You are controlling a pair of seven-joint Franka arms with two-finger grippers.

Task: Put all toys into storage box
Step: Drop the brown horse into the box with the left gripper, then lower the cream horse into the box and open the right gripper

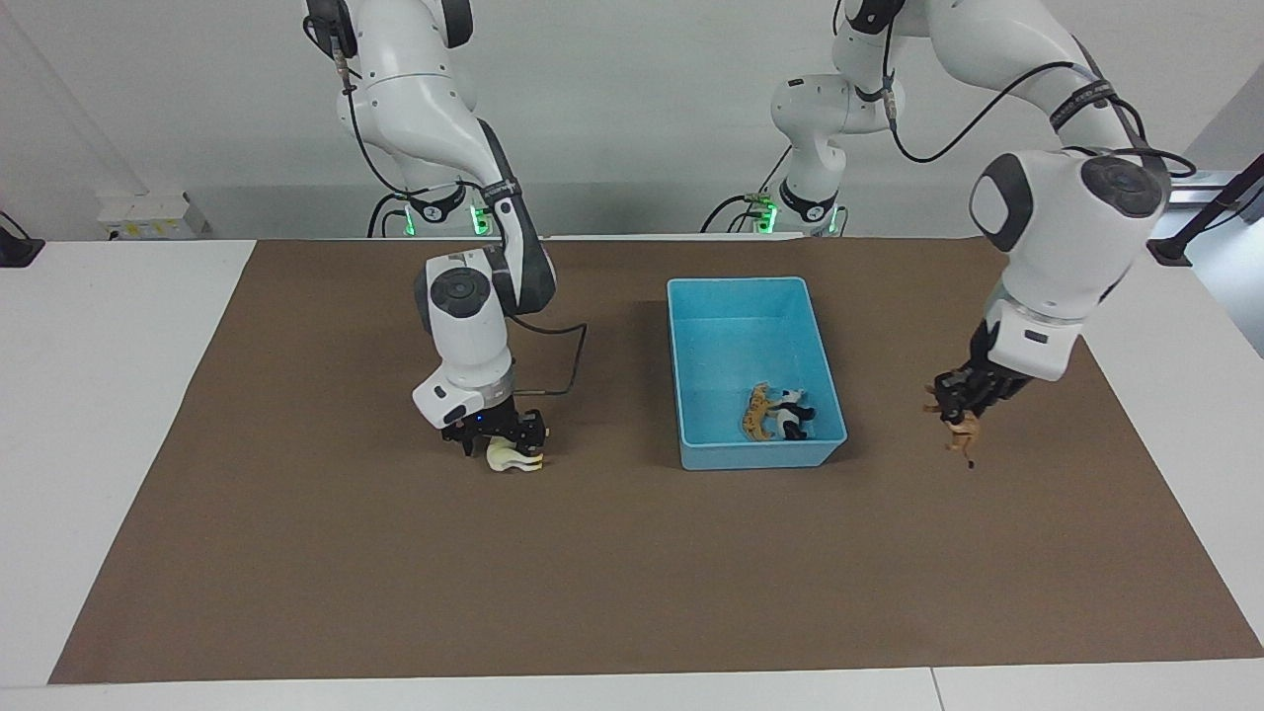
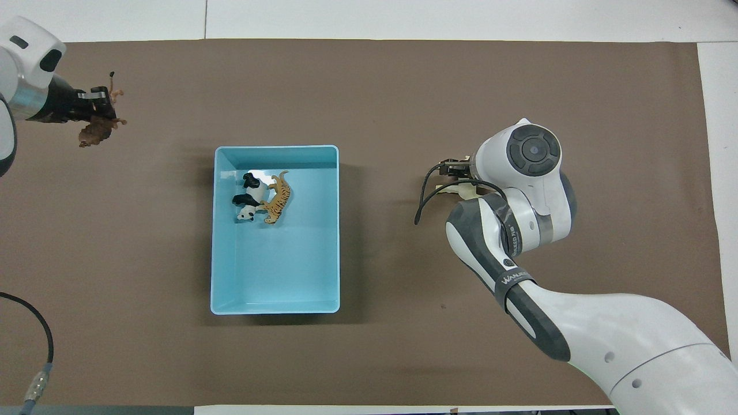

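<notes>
The light blue storage box [image 1: 736, 284] stands mid-table on the brown mat. In it, at the end farther from the robots, the orange striped tiger [image 1: 757, 413] and the black-and-white panda [image 1: 792, 413] lie side by side. They also show in the overhead view, tiger [image 2: 279, 197] and panda [image 2: 249, 199], in the box [image 2: 277, 148]. My left gripper [image 1: 956, 403] is shut on the reddish-brown animal [image 1: 965, 433] and holds it above the mat toward the left arm's end [image 2: 95, 129]. My right gripper [image 1: 499, 434] is down at the cream-white horse [image 1: 513, 459], which lies on the mat beside the box.
The brown mat [image 1: 632, 553] covers most of the white table [image 1: 99, 395]. A black cable [image 1: 575, 360] loops from the right wrist over the mat between that arm and the box. In the overhead view the right wrist [image 2: 533, 153] hides most of the horse.
</notes>
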